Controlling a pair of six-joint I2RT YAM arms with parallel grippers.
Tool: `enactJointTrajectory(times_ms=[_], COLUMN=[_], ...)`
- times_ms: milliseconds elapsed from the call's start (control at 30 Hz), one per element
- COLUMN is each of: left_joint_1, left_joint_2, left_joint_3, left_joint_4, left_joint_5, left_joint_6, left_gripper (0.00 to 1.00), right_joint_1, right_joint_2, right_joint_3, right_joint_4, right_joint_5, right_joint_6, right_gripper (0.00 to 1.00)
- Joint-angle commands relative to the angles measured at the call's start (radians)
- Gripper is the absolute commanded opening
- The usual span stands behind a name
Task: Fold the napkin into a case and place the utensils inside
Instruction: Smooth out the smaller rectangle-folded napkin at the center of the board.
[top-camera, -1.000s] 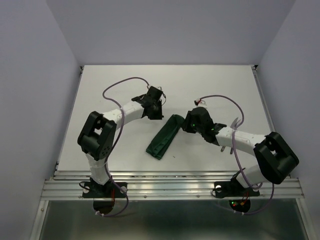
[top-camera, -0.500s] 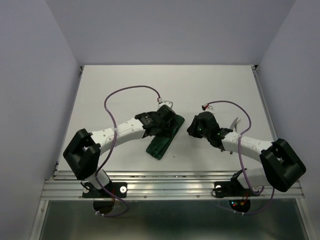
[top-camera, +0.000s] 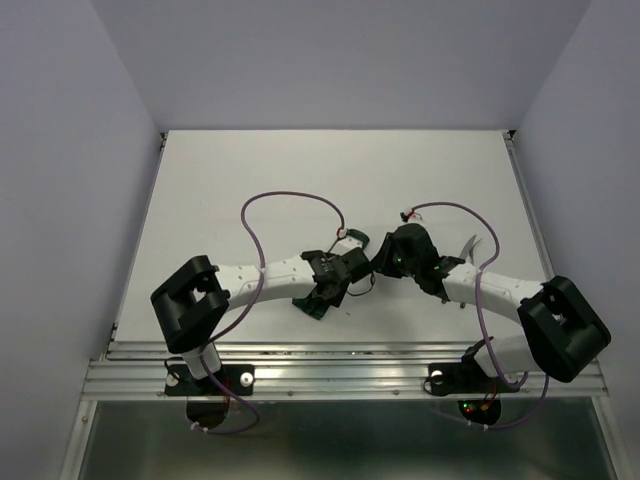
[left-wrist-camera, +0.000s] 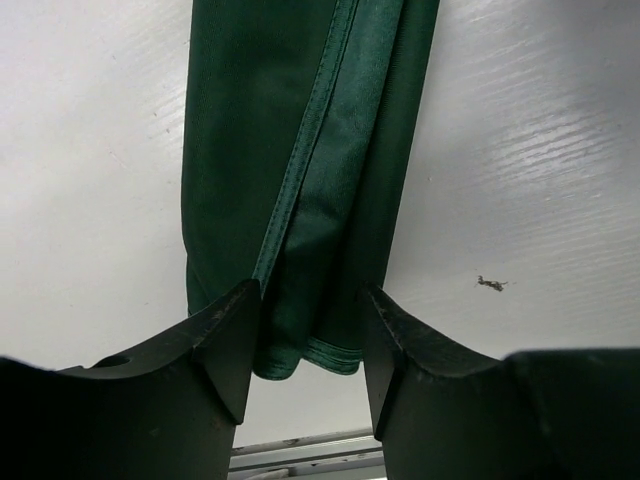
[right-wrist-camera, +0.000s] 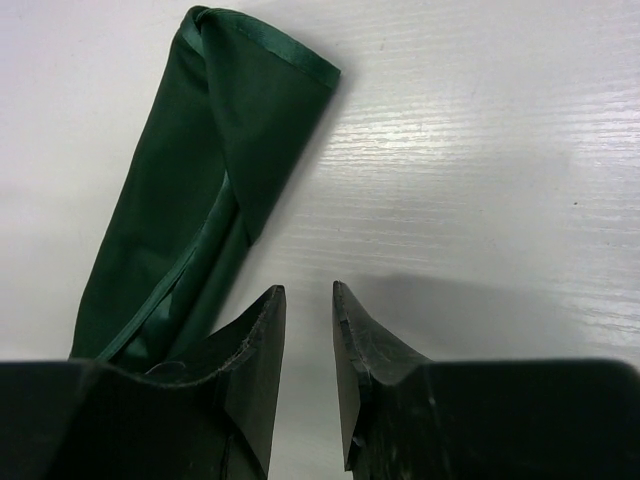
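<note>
The napkin (left-wrist-camera: 300, 150) lies on the table as a long narrow dark green strip with a stitched hem down its middle. My left gripper (left-wrist-camera: 310, 320) is open, its two fingers astride the strip's near end. From above, the left gripper (top-camera: 323, 294) covers most of the napkin (top-camera: 314, 306). My right gripper (right-wrist-camera: 308, 300) is open by a narrow gap over bare table, with nothing between its fingers and the napkin's (right-wrist-camera: 200, 170) far end to its left. In the top view the right gripper (top-camera: 379, 261) sits beside that far end. A silver utensil tip (top-camera: 469, 246) shows beside the right arm; the rest is hidden.
The white table (top-camera: 250, 190) is walled on three sides. A metal rail (top-camera: 340, 365) runs along its near edge, just below the napkin's end, and shows in the left wrist view (left-wrist-camera: 300, 450). Purple cables (top-camera: 290, 200) arc above both arms.
My left arm swung from just left of the napkin's far end over onto it and down to its near end, its jaws opening. The right gripper drew back slightly to the right.
</note>
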Motion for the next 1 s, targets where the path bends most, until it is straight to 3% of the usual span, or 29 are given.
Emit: enactJointTrajectory(times_ms=[0, 100, 233, 500, 700, 767, 967], left_joint_1=[0.0, 0.002, 0.0, 0.0, 0.002, 0.005, 0.038], left_joint_2=[0.01, 0.025, 0.053, 0.07, 0.091, 0.087, 0.049], left_joint_3=[-0.026, -0.035, -0.04, -0.056, -0.061, -0.066, -0.087], left_joint_4=[-0.015, -0.003, 0.002, 0.034, 0.057, 0.072, 0.12], left_joint_5=[-0.049, -0.05, -0.061, -0.036, -0.03, -0.021, 0.045], left_joint_6=[0.027, 0.032, 0.032, 0.046, 0.05, 0.055, 0.083], left_gripper=[0.54, 0.52, 0.43, 0.42, 0.13, 0.02, 0.0], right_joint_1=[-0.003, -0.003, -0.003, 0.016, 0.064, 0.076, 0.113], right_joint_2=[0.004, 0.018, 0.043, 0.064, 0.07, 0.076, 0.099], right_joint_3=[-0.002, -0.011, -0.02, -0.054, -0.107, -0.129, -0.149], right_joint_4=[0.053, 0.074, 0.104, 0.177, 0.261, 0.298, 0.366], right_joint_5=[-0.043, -0.075, -0.106, -0.186, -0.21, -0.216, -0.212], right_joint_6=[0.01, 0.013, 0.027, 0.087, 0.163, 0.182, 0.231], right_gripper=[0.31, 0.31, 0.31, 0.31, 0.31, 0.36, 0.37])
